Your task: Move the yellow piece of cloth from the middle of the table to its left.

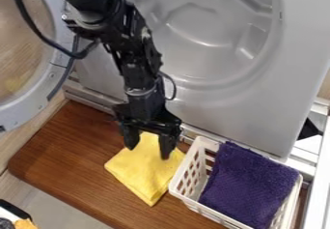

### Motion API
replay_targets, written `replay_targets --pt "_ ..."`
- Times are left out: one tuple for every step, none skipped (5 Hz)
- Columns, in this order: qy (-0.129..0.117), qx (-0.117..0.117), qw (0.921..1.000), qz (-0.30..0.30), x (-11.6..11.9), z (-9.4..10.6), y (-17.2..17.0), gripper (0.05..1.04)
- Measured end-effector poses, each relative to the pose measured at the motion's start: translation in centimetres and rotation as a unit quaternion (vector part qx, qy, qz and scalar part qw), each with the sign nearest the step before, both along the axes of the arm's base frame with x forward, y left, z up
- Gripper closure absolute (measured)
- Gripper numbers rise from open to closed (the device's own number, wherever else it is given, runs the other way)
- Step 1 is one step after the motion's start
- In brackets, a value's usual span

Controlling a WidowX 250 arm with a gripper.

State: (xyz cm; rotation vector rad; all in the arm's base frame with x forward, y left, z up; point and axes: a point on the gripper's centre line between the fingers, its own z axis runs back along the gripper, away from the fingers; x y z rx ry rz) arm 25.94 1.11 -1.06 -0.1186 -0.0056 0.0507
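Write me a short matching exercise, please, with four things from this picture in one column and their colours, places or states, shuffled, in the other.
1. Cloth
2. Towel
3. Basket
4. Gripper

A. White, with holes in its sides
B. Open, at the cloth
C. Yellow, lying on the brown table
D. Purple, lying in the basket

Right pairs: 1-C, 2-D, 3-A, 4-B

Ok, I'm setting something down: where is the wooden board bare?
Widest on the wooden board, between the yellow cloth and the board's left edge. Crowded on the cloth's right: white basket close by, gripper over the cloth.
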Motion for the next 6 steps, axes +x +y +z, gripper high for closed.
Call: replay_targets --pt "0.0 0.006 0.9999 0.009 0.2 -0.9 0.5 0.084" --pt "-0.008 0.008 0.9998 0.016 0.6 -1.7 1.1 0.084" --pt "-0.012 -0.009 0.9998 0.013 0.8 -3.3 1.1 0.084" --pt "-0.019 -0.027 0.9995 -0.002 1.3 -4.7 0.8 0.084" --pt "-0.022 -0.024 0.9994 -0.003 1.4 -5.7 0.6 0.084" --pt "-0.017 -0.003 0.9998 -0.011 1.5 -6.3 0.2 0.083"
